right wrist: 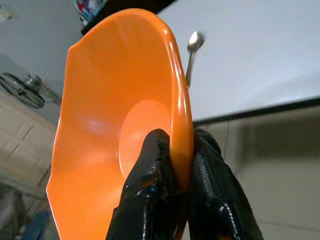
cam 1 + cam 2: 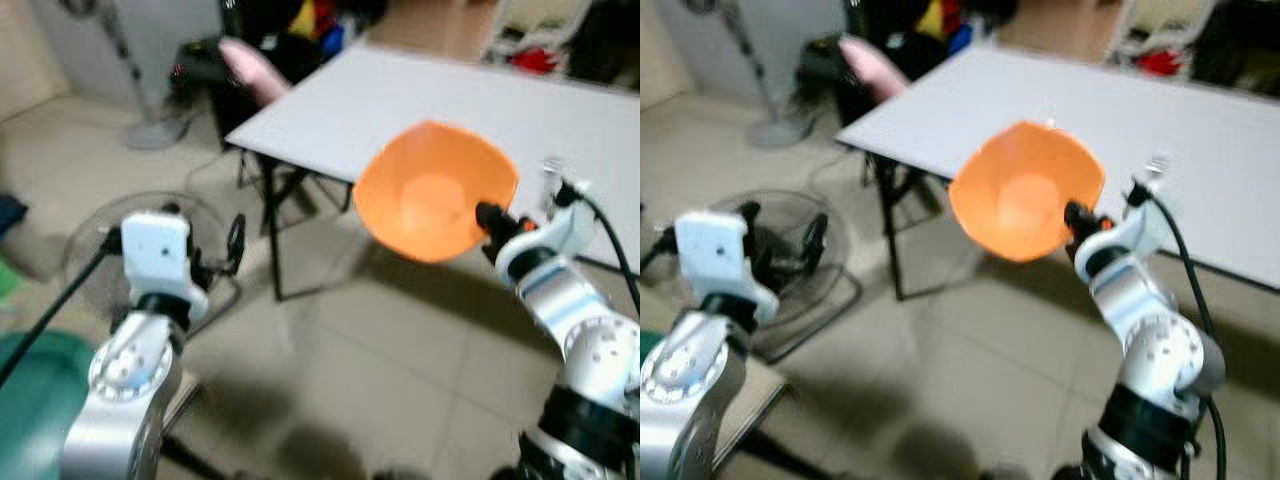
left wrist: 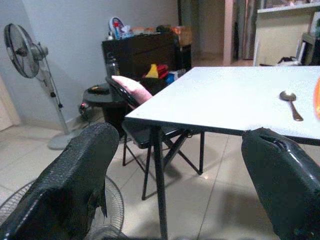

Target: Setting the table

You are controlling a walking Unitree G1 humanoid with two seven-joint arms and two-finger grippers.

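Note:
My right gripper [image 2: 488, 219] is shut on the rim of an orange bowl [image 2: 435, 190], held tilted in the air in front of the near edge of the white table [image 2: 450, 90]. In the right wrist view the two black fingers [image 1: 155, 170] pinch the bowl's rim [image 1: 181, 142] from both sides. A metal spoon [image 3: 291, 102] lies on the tabletop, also seen past the bowl [image 1: 192, 47]. My left gripper [image 2: 215, 255] is raised at the left, over the floor and away from the table; its fingers [image 3: 75, 170] stand wide open with nothing between them.
A round floor fan [image 2: 150, 240] lies on the tiles under my left arm. A folding chair with a pink cushion [image 2: 255, 70] stands at the table's left end. A standing fan [image 3: 25, 47] and a dark cabinet [image 3: 145, 50] line the far wall.

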